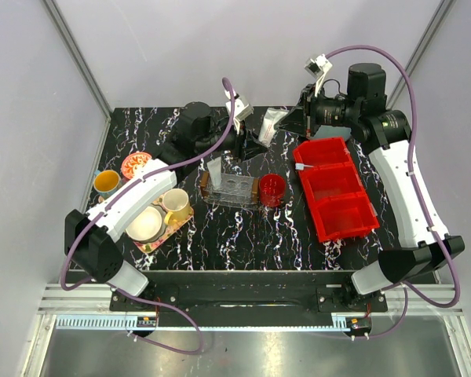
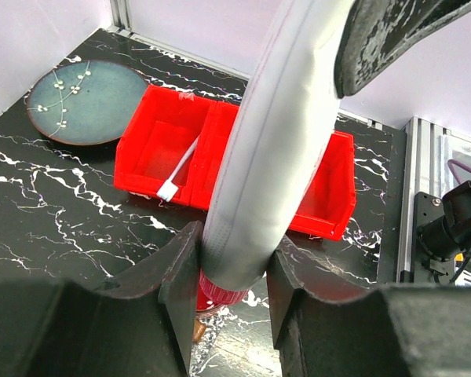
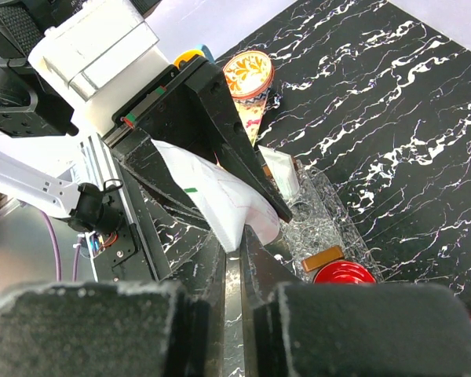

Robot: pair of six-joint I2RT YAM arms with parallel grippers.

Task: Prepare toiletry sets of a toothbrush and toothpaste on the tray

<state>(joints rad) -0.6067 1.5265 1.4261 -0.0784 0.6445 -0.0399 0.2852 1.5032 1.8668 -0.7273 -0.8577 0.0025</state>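
Currently, left end effector (image 2: 235, 265) clamped on tube (image 2: 282, 141), right end effector (image 3: 235, 259) nearly shut, both beyond tray (image 1: 235, 203), toothbrush (image 2: 184, 165) in bin's (image 1: 345, 216) far compartment.

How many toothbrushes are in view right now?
1. The toothbrush lies in the far compartment of the red bin, leaning on its divider. More may be hidden from these views.

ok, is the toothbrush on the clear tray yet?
No, the toothbrush lies inside an end compartment of the red bin, not on the tray.
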